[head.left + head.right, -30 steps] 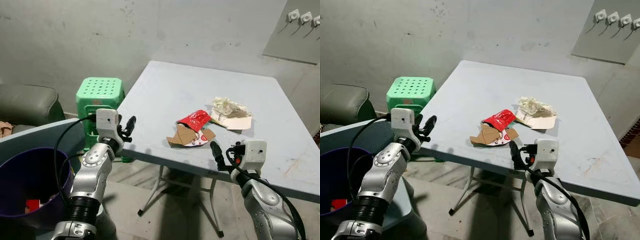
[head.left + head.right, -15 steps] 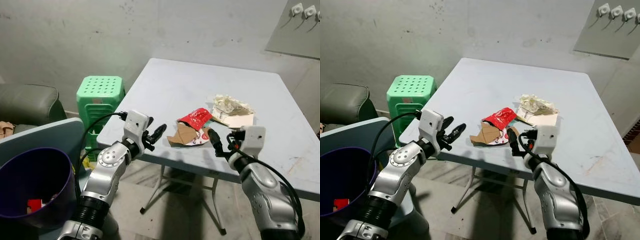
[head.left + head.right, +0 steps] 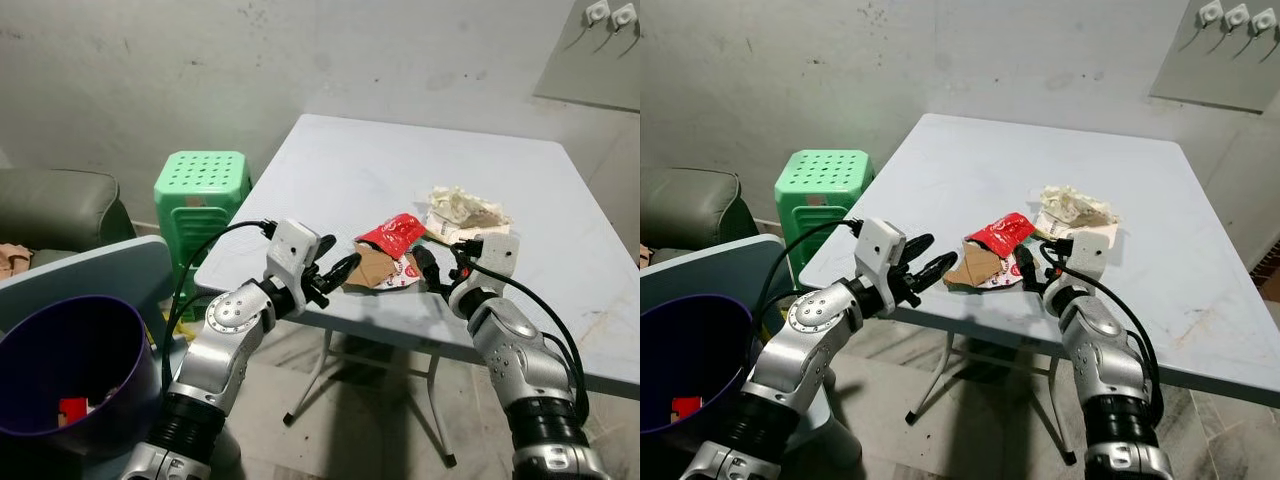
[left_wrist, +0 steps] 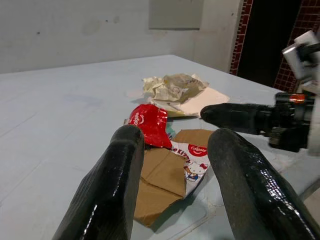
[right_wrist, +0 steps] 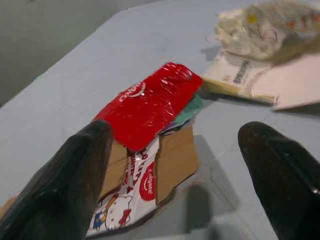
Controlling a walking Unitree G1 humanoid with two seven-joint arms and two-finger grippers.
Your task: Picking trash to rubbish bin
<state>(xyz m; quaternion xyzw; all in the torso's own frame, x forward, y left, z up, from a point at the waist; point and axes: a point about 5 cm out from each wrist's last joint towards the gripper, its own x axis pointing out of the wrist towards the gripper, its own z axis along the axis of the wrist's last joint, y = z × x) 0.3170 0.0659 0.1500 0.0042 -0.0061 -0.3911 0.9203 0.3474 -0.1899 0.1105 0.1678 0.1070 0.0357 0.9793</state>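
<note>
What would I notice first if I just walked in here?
Probably the shiny red wrapper lying on torn brown cardboard near the front edge of the pale blue table, with the left gripper and right gripper open on either side of it. Next, the bright green stool beside the table and the purple bin at the robot's left.

One table [image 3: 340, 170] carries what looks like four pieces of trash: one red wrapper [image 3: 392, 236], one flattened cardboard box [image 3: 372, 268], one crumpled paper wad [image 3: 462, 206] and one flat white card [image 3: 455, 232] under it, though the overlap makes that count uncertain. One green stool [image 3: 200, 185], one purple bin [image 3: 60, 370].
</note>
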